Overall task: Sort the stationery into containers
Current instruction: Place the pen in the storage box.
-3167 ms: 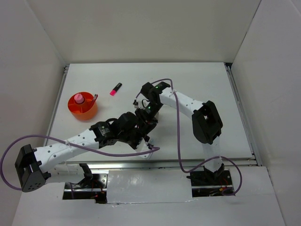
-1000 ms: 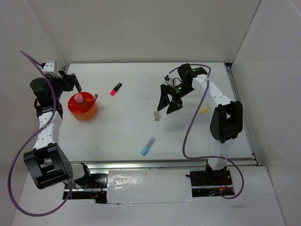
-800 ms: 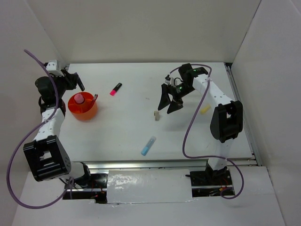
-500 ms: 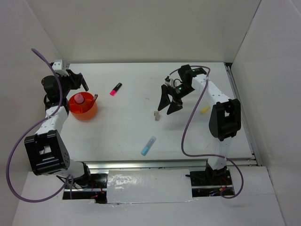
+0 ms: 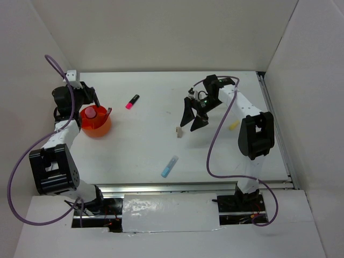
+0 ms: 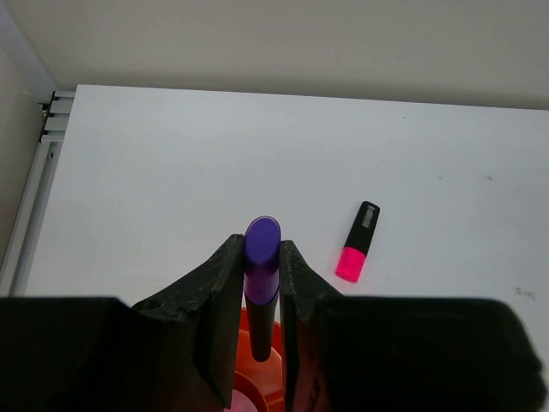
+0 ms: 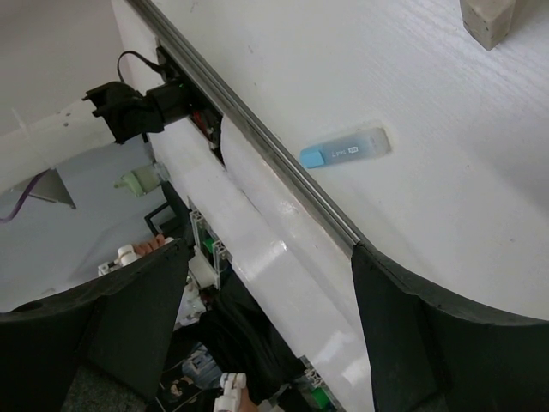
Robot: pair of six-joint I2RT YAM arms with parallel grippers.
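**Grip status: left hand [image 6: 259, 257] on purple highlighter [image 6: 262, 233]**

The orange cup [image 6: 247, 336] is mostly in plain view beside the left hand; its inside shows. The beige block [image 7: 489, 19] is cut off at the frame top. On the counter [image 5: 134, 145]: pink highlighter [image 6: 358, 241], light blue highlighter [image 7: 346, 148], yellow highlighter [image 5: 233, 126]. The left hand is clamped on the purple highlighter over the cup. The right hand [image 5: 187, 126] is spread wide, holding nothing, near the block.

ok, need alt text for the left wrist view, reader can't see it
The left gripper is shut on a purple highlighter whose rounded tip sticks out past the fingertips, with a sliver of the orange cup showing between them below it. Beyond, on the white table, a pink highlighter with a black cap lies to the right.
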